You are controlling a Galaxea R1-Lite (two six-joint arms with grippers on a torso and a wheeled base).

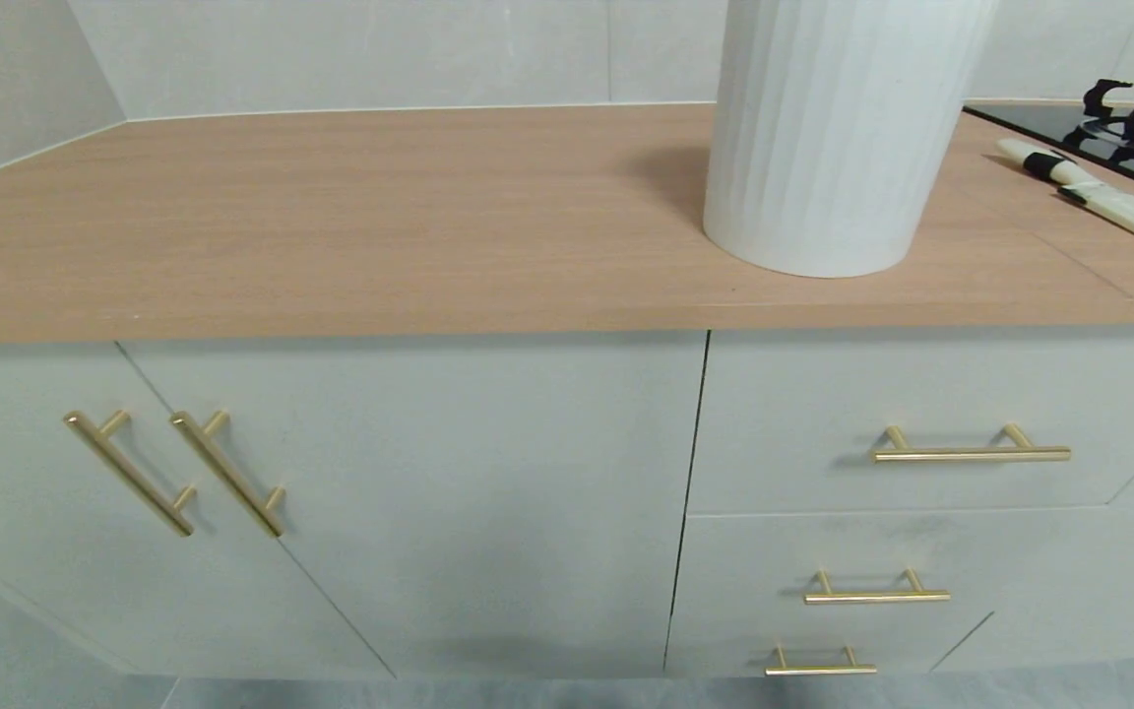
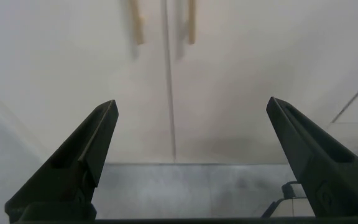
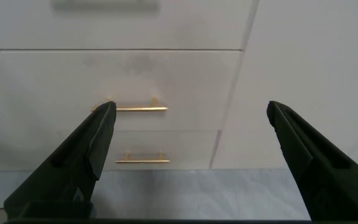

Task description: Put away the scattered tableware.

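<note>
A tall white ribbed container (image 1: pixel 828 138) stands on the wooden counter (image 1: pixel 380 217), right of its middle. A cream-coloured utensil with a black band (image 1: pixel 1108 197) lies on the counter at the far right, beside the hob. My left gripper (image 2: pixel 191 102) is open and holds nothing; it hangs low before the seam of two white cabinet doors (image 2: pixel 168 81). My right gripper (image 3: pixel 190 106) is also open and holds nothing, facing the lower drawer fronts and their gold handles (image 3: pixel 140 108).
A black hob (image 1: pixel 1118 133) sits at the counter's back right corner. Below the counter are two doors with gold bar handles (image 1: pixel 129 473) on the left and three stacked drawers (image 1: pixel 971 453) on the right, all closed. Grey floor lies beneath.
</note>
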